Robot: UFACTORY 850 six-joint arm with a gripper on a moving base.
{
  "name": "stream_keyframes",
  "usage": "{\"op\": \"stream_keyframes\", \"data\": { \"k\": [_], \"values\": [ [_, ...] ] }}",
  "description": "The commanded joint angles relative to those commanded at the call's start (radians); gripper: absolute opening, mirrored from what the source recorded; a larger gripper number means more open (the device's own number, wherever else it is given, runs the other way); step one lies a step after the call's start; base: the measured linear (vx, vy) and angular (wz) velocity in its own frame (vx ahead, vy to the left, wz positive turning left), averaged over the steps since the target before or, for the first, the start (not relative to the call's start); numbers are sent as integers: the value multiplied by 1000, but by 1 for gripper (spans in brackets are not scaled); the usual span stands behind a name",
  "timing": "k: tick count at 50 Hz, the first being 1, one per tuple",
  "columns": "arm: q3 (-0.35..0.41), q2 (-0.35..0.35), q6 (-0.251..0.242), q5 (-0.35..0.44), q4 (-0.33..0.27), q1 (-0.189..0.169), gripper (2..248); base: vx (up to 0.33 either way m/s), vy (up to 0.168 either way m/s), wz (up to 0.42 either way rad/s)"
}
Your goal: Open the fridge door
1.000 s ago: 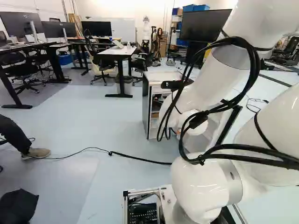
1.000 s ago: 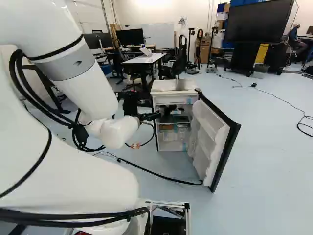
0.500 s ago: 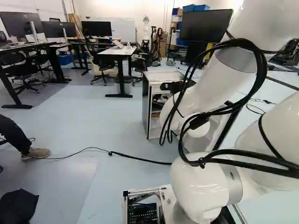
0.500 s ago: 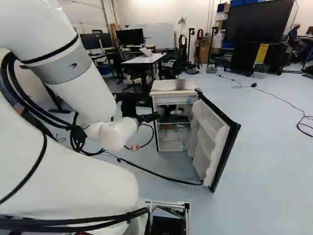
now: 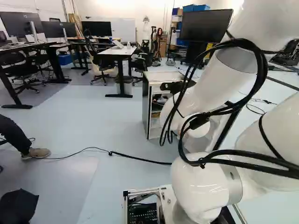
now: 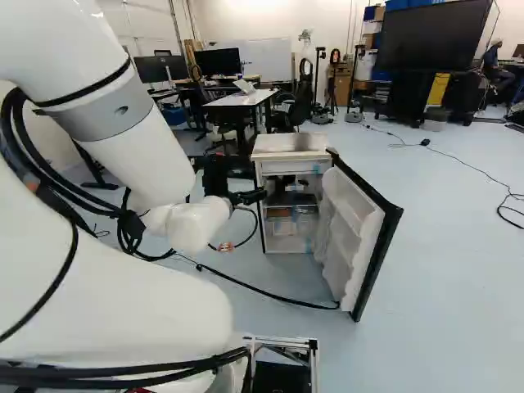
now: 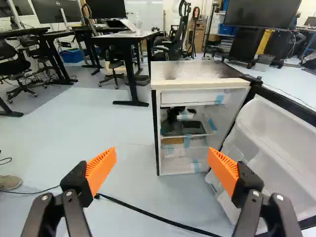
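Two orange pads (image 7: 100, 173) stood wide apart with nothing between them: the end effector (image 7: 162, 153) was open and gripped nothing. The fridge door (image 6: 350, 233) stood swung well out from the fridge (image 6: 282, 154), right of centre in the right base view. There the end effector lay to its left, before the uncovered shelves, at the tip of the one arm (image 6: 135, 164) reaching in from the left of the frame. So the door lay off to one side of the end effector, its pale inner face turned toward it; in the wrist view it showed ahead of and beside one finger, outside the gap. Its long axis stood upright, and its free edge reached out toward the base, lower in the right base view than the hinge side. The opening looked all but done. Any further widening would have called for a sideways push on that inner face, away from the shelves; closing on air would have done nothing.
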Motion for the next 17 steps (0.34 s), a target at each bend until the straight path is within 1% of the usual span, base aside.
{"op": "stream_keyframes", "data": {
  "k": [17],
  "values": [
    [0, 0, 0, 0, 0, 0, 247, 0, 0, 0]
  ]
}}
